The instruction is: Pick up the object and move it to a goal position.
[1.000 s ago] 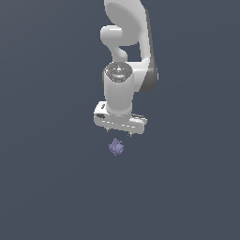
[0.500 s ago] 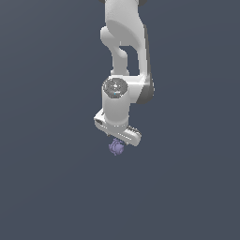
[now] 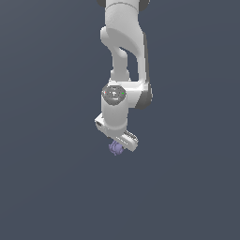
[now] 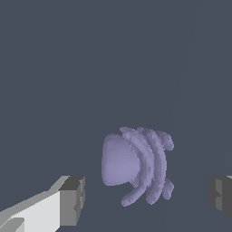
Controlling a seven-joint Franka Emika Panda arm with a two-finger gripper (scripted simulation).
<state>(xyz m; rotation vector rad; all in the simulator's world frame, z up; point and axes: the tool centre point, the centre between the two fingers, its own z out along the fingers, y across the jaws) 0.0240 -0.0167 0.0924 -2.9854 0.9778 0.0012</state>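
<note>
While its fingers stand spread, the end effector (image 4: 145,197) straddles the purple object (image 4: 136,165) without touching.

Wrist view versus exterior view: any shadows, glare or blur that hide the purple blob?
Wrist view: sharp, evenly lit, no cast shadows or glare; the ridged lavender blob shows whole between the open tool fingers. Exterior view: flat dark backdrop, no blur; the tool covers the blob's upper part.

The white hand (image 3: 118,144) hangs right over the lavender blob (image 3: 115,149).
</note>
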